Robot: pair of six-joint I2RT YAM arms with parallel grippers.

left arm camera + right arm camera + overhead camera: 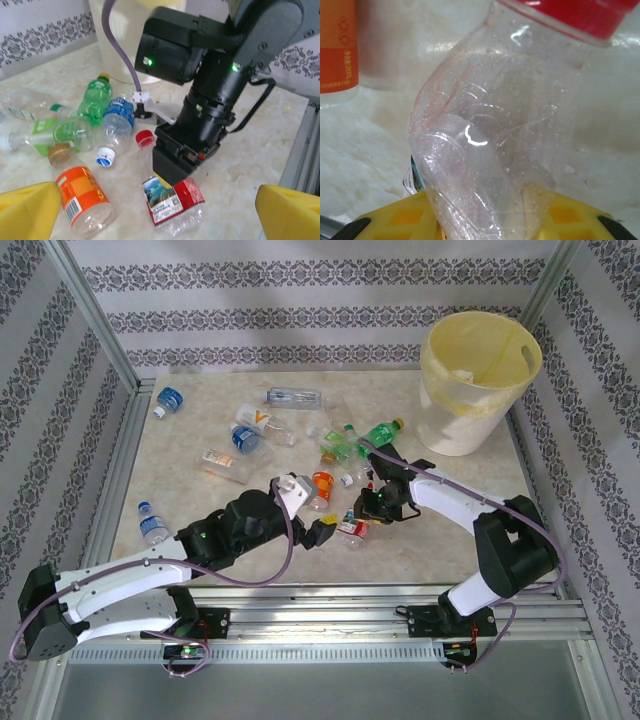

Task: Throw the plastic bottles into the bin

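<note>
Amid loose bottles (82,195), the right claw (167,182) pinches a red-labelled bottle (176,204); the left claw (324,531) gapes empty.

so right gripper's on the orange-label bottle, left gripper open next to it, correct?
No, one thing is off: the right gripper is on the red-label bottle, not the orange one; the orange-label bottle lies free beside it. The left wrist view shows this. The left gripper is open next to it, as said.

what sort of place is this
Probably a robot test booth, not a real room: a marble-look table boxed in by metal rails and patterned panels, two arms bolted at its edge, bottles strewn near a bin.
</note>
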